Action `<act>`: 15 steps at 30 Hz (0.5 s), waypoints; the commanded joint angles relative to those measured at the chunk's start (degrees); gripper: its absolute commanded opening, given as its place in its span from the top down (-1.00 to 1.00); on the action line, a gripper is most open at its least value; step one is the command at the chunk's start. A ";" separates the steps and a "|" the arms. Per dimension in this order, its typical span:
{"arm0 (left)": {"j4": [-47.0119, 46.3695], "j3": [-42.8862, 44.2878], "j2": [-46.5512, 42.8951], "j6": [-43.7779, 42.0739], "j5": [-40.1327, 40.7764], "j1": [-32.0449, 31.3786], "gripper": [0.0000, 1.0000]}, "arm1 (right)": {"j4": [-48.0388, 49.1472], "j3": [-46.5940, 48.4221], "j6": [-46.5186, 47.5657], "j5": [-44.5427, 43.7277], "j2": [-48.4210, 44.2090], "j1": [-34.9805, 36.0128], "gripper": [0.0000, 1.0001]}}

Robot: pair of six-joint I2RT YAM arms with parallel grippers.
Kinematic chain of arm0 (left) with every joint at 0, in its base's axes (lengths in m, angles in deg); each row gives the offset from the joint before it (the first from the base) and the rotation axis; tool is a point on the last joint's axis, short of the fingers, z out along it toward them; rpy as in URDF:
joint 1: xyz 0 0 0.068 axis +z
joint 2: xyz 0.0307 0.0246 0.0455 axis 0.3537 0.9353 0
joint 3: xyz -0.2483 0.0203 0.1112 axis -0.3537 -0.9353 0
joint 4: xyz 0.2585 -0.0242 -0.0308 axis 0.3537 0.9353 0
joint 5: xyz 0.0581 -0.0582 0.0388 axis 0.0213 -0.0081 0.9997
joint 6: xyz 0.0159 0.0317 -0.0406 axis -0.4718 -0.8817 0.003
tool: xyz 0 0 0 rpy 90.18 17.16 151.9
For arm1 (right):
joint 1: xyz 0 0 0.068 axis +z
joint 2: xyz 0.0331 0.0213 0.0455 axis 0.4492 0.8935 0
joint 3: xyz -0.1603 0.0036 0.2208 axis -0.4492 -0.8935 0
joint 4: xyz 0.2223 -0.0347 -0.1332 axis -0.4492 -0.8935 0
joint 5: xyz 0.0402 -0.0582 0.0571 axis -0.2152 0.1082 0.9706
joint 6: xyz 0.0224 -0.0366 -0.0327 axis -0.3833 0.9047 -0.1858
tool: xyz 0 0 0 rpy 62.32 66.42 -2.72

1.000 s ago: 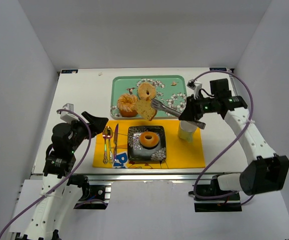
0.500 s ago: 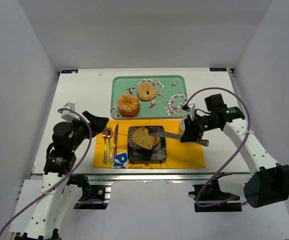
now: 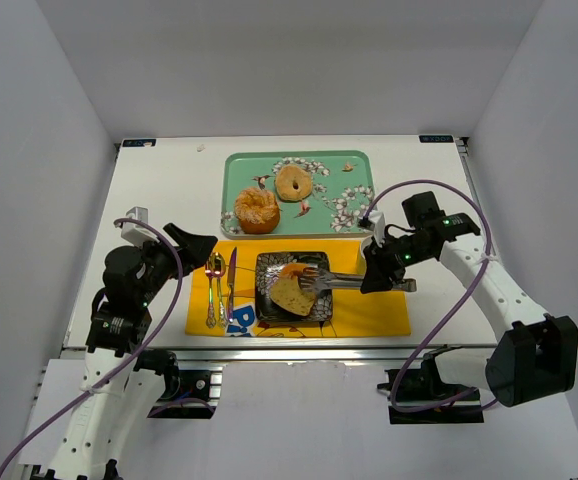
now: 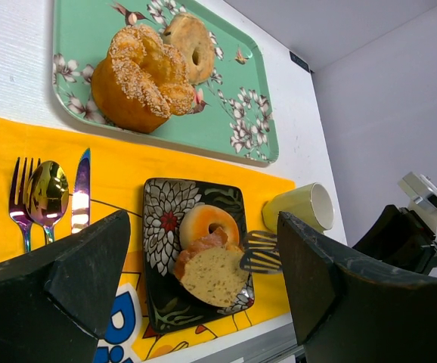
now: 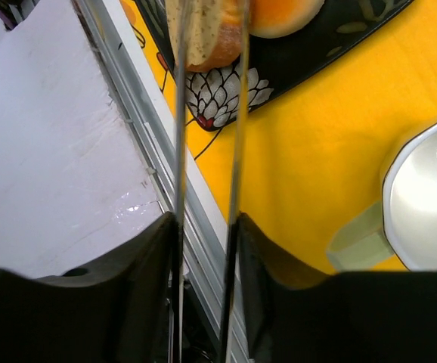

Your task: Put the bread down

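While the right gripper (image 5: pixel 206 227) clasps a pair of metal tongs (image 3: pixel 331 280), its two fingers pressed against the tongs' two arms, the tan wedge slice (image 3: pixel 291 293) lies on the black floral plate (image 3: pixel 266 305), well ahead of those fingers and at the far end of the tool. Seen from the right wrist, the tongs' arms run either side of the slice's edge with a gap between them; whether the tips press on the bread cannot be told. The slice leans partly over the small orange ring (image 4: pixel 209 221), which sits just behind it on the same plate, making two pieces of bread there. One large ridged bun (image 3: pixel 255 210) and one paler bagel (image 3: pixel 294 183) rest on the single green flowered tray (image 3: pixel 239 168) beyond. One yellow placemat (image 3: pixel 379 312) carries the plate, one pale green cup (image 4: pixel 302 206) near the tongs, and, side by side at its other end, one fork (image 4: pixel 20 193), one spoon (image 4: pixel 46 193) and one knife (image 4: pixel 81 189). The left gripper (image 3: pixel 194 242) hangs near the cutlery, its fingers spread wide and holding nothing.
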 commanded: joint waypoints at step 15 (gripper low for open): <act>-0.35 1.74 -0.12 -0.43 0.21 0.29 -0.75 | 5.24 5.12 -1.32 1.90 -3.70 0.12 0.08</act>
